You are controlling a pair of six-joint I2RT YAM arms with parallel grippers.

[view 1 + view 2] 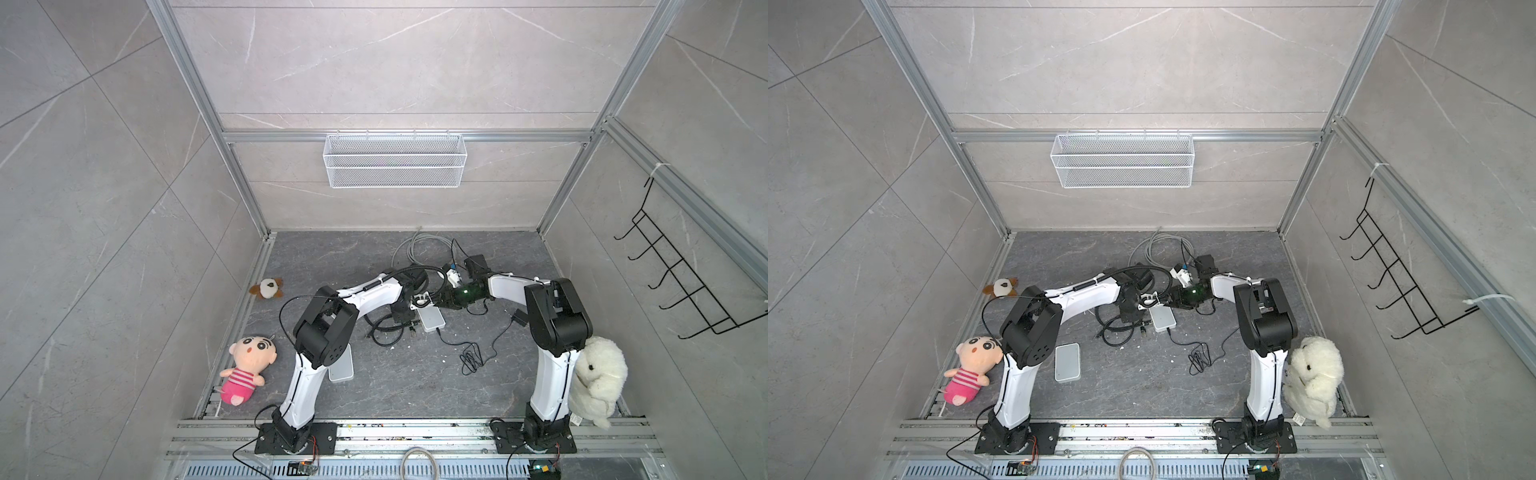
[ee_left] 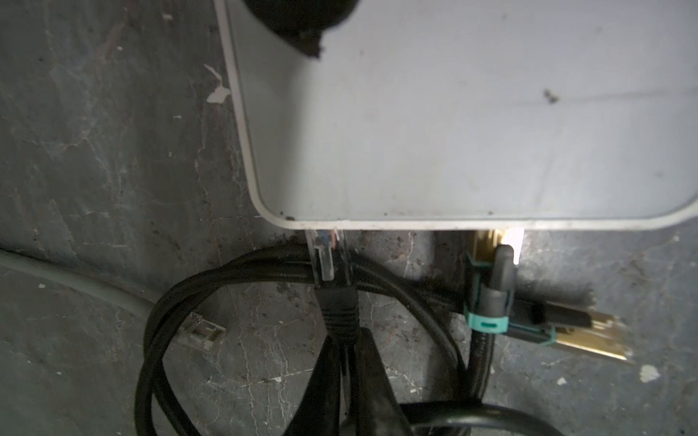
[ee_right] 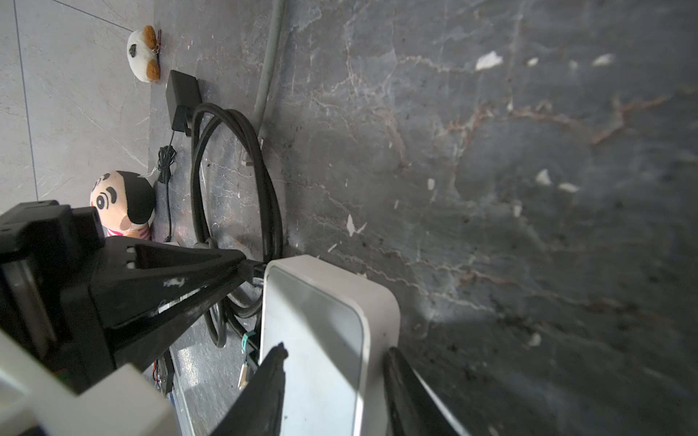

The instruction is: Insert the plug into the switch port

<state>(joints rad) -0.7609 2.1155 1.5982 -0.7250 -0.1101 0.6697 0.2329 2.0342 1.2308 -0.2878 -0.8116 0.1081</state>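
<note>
Left gripper clenched on plug boot; plug's long axis pointed square at switch edge, tip touching, over worktop. Right gripper set part-open astride switch; grasp cannot be told.

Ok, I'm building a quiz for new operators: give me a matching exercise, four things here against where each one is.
Things: 1 plug; 2 switch; 3 striped doll; 4 wire basket.
Places: A hung on the back wall; B held by the right gripper; C in the left gripper, at the switch's edge; D on the floor beside the left arm.
Pairs: 1-C, 2-B, 3-D, 4-A.
</note>
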